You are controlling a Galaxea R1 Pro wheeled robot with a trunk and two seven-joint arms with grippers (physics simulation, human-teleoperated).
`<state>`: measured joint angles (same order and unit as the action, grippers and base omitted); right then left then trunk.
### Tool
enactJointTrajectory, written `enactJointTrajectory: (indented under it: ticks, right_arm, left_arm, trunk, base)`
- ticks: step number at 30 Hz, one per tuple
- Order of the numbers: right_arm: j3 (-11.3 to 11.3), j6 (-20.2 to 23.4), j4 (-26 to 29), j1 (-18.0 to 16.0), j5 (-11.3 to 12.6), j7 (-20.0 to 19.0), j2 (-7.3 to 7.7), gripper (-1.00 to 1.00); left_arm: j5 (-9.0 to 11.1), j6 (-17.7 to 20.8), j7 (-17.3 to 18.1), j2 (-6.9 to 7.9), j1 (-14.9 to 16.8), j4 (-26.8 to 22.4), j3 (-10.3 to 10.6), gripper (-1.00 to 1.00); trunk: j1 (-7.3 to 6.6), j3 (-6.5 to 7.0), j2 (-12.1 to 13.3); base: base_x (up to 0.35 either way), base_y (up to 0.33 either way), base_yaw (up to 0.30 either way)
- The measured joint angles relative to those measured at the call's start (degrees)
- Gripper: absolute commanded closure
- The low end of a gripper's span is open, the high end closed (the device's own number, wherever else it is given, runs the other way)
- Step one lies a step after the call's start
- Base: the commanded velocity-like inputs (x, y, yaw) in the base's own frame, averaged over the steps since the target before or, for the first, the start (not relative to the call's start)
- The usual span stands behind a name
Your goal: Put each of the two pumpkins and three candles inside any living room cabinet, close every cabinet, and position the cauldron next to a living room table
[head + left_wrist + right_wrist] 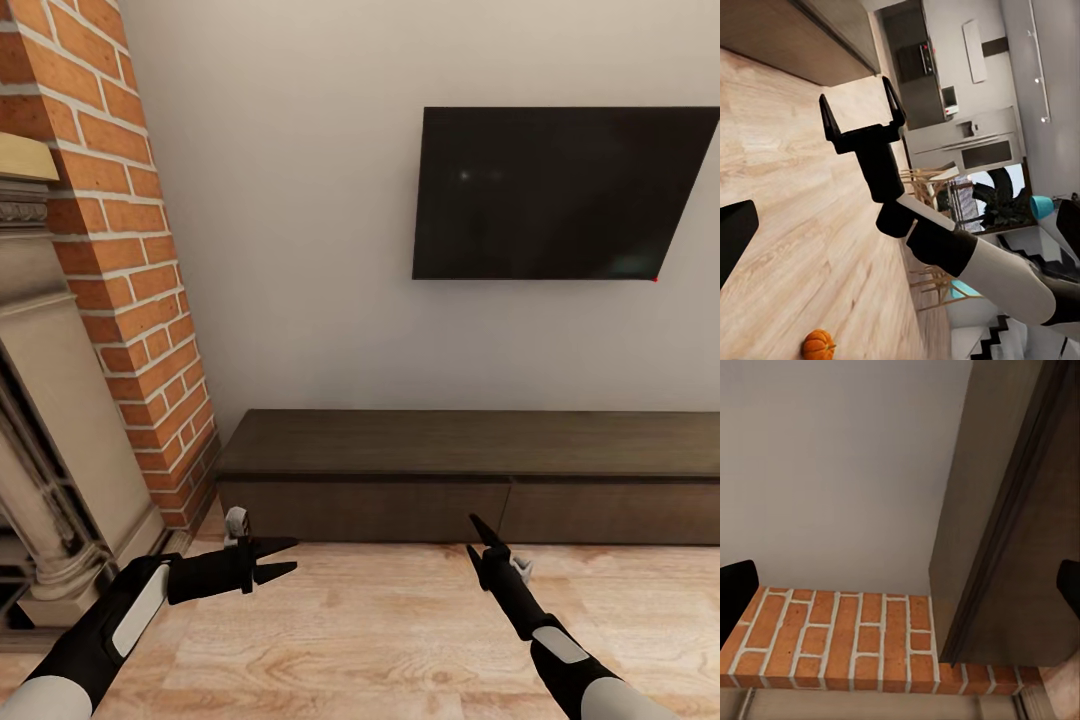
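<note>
Head view puts us facing the closed cabinet (470,480) against the far wall, brick fireplace (120,300) to our left, bare floor between. We judge little done: our left gripper (283,558) and right gripper (862,112) spread wide, empty; one pumpkin (819,345) lies on the floor.

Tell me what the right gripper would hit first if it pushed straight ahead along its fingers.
Probably the long dark brown wooden cabinet: the open right gripper points up toward its closed left drawer front, with bare wood floor between. Depth is uncertain.
</note>
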<state>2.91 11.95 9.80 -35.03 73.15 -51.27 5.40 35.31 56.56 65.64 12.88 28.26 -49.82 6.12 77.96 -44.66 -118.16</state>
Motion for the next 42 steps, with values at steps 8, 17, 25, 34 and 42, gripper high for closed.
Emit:
enactJointTrajectory:
  ticks: [8, 17, 25, 34, 42]
  right_arm:
    - [0.1, -0.1, 0.1, 0.0, 0.3, 2.1, 0.14, -1.00]
    - [0.0, -3.4, 0.1, 0.0, -0.2, 1.8, 0.79, -1.00]
    - [0.0, -4.7, 0.0, 0.0, 0.0, 0.7, 0.83, -1.00]
    - [0.1, -5.0, 0.1, 0.0, 0.4, 0.7, 0.89, -1.00]
    - [0.2, -5.5, 0.0, 0.0, 0.5, 0.5, 0.84, -1.00]
  left_arm:
    - [-0.1, 0.0, 0.0, 0.06, 0.0, -0.4, 0.0, -1.00]
    - [-0.1, 0.0, 0.0, 0.00, 0.0, -0.5, 0.1, -1.00]
    - [-0.1, 0.0, 0.7, 0.13, 0.0, -0.5, -0.1, -1.00]
    - [-0.2, -0.1, 5.0, 0.25, 0.0, -0.2, -0.1, -1.00]
    - [-0.2, -0.1, 5.3, 0.25, 0.0, 0.0, -0.1, -1.00]
  trunk:
    - [0.00, 0.00, 0.0]
    - [0.00, 0.00, 0.0]
    - [0.00, 0.00, 0.0]
    - [-0.03, 0.00, 0.0]
    - [0.00, 0.00, 0.0]
  base:
    - [0.000, 0.000, 0.000]
    - [0.000, 0.000, 0.000]
    - [0.000, 0.000, 0.000]
    - [0.102, 0.000, 0.000]
    - [0.066, 0.000, 0.000]
